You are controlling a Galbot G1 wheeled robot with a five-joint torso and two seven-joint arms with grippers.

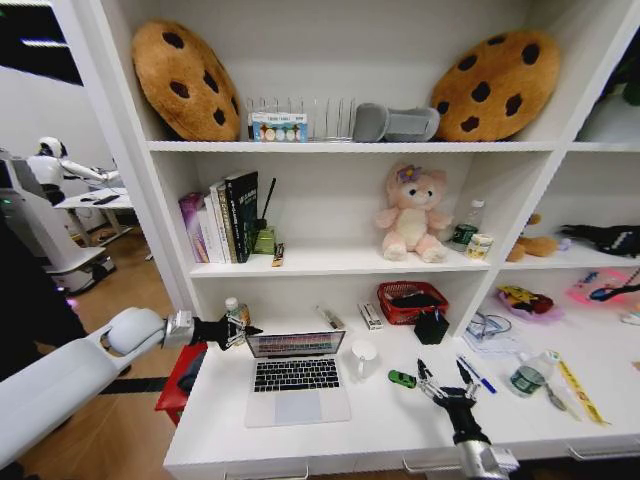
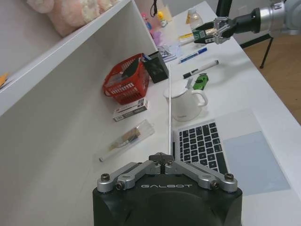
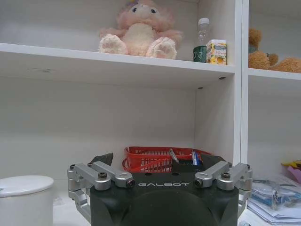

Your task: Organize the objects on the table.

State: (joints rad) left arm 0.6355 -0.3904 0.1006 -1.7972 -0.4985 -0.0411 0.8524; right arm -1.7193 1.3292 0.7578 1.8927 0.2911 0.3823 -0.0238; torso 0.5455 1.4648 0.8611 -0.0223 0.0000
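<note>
Laptop [image 1: 296,378] sat open on the white desk [image 1: 400,430], its screen edge directly ahead of my left gripper [image 1: 243,330], which hung at the screen's upper left corner with its fingers apparently closed to a point just behind the thin lid [image 2: 169,108]; I could not tell whether they actually touched it. My right gripper [image 1: 445,382] hovered open above the desk's front, with the tiny green toy car [image 1: 402,379] just beside it on the laptop side, a blue pen [image 1: 478,375] close on its other side, and a black pen [image 2: 201,69] lying near the car. A white mug [image 1: 364,357] stood between the car and the laptop, almost against the keyboard's corner. As I judged it, the main risk lay on the left: pressing the lid from one corner could twist the screen or slide the whole laptop toward the mug and nudge it into the car. On the right, spread fingers coming down among such small, closely placed things could flick the car away or roll a pen off toward the desk edge.
</note>
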